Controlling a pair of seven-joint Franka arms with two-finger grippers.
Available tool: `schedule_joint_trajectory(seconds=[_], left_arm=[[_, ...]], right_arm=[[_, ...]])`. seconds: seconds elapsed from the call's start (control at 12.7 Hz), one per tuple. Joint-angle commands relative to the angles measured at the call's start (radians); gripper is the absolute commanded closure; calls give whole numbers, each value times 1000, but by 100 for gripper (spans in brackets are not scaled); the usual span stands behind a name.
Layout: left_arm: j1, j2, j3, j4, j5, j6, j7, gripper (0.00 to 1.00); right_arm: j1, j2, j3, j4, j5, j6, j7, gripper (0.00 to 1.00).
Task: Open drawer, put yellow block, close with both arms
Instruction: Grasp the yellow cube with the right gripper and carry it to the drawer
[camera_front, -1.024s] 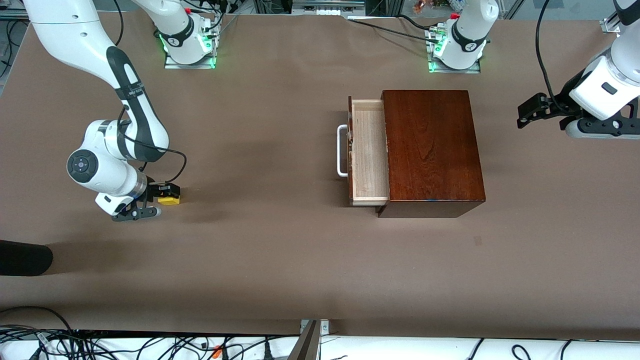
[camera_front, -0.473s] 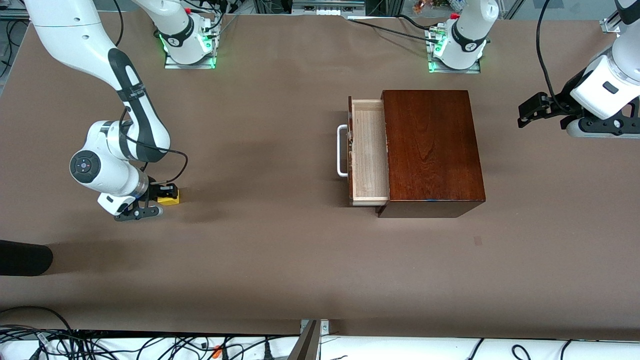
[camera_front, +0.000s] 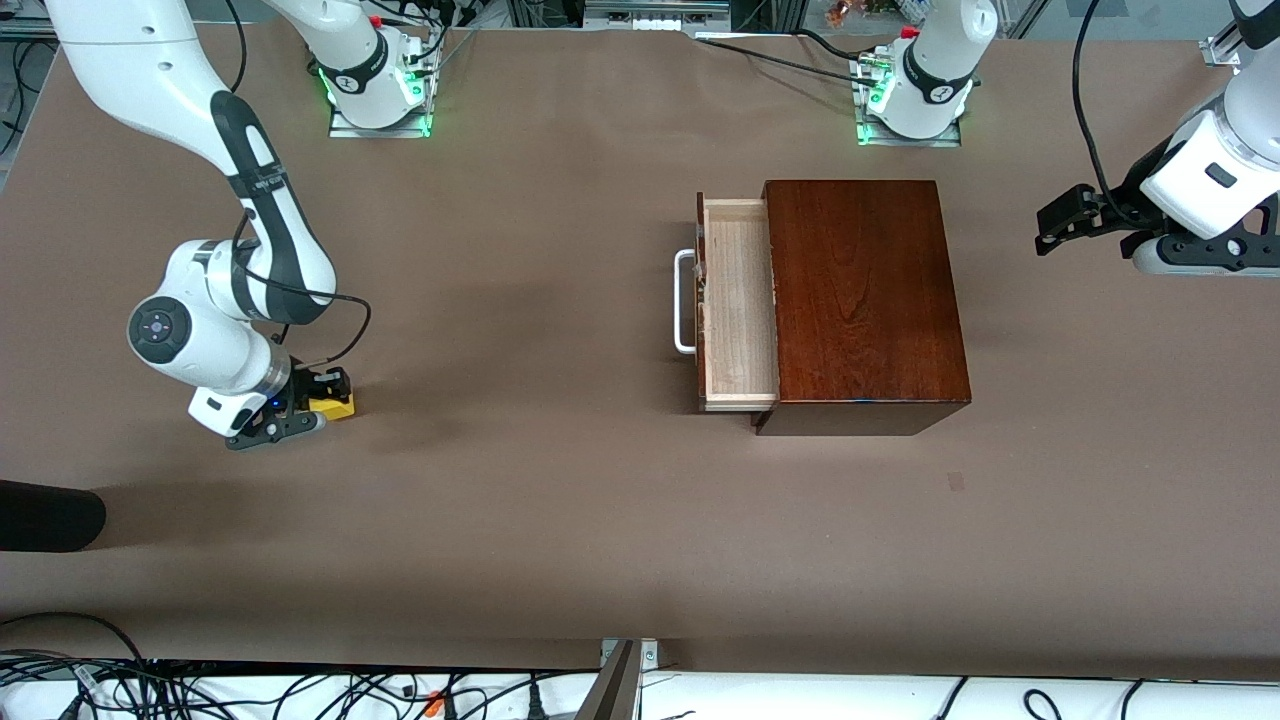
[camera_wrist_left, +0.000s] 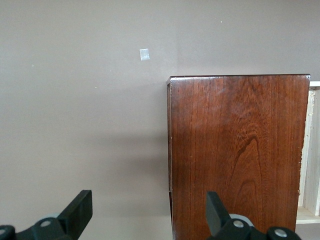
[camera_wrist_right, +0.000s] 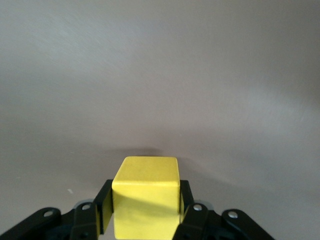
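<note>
Two arms in view. Right end effector (camera_front: 322, 393) is low at the right arm's end of the table (camera_front: 520, 520), its fingers (camera_wrist_right: 104, 206) pinching the yellow block (camera_front: 333, 403) from both sides; in the right wrist view the block (camera_wrist_right: 146, 196) sits square between the pads with bare table surface past it. Whether the block is touching the table or raised just off it cannot be told.

Left end effector (camera_front: 1052, 222) hangs in the air over the left arm's end of the table, beside the wooden box (camera_front: 862, 300) and well apart from it, fingers (camera_wrist_left: 80, 212) spread wide with nothing between them. Left arm waits. Left wrist view looks down on the box top (camera_wrist_left: 237, 150) and a strip of the drawer tray at the edge.

Drawer (camera_front: 738, 305) is pulled partway out of the reddish-brown box, toward the right arm's end; pale tray interior exposed, nothing in it. White bar handle (camera_front: 683, 302) on the dark front faces the block's end of the table. Block and drawer are well apart.
</note>
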Motion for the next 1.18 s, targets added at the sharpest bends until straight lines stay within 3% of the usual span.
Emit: schedule_joint_trajectory(seconds=[0.0,0.32,0.79,1.1], left_arm=[[6,-5,-7,12,4,-23,4,0],[8,-8,-7,12,4,-40,5,0],[9,-8,-1,12,4,-55,11,0],[9,-8,2,12,4,-66,11,0]], right_arm=[[3,-51,54,56,8,-93,-37,76],[126,-54,91,286,-14,-360,-27,76],[428,-44,92,426,-126,-386,-31,73],[660,36,89,602,-184,-472,-25,72]])
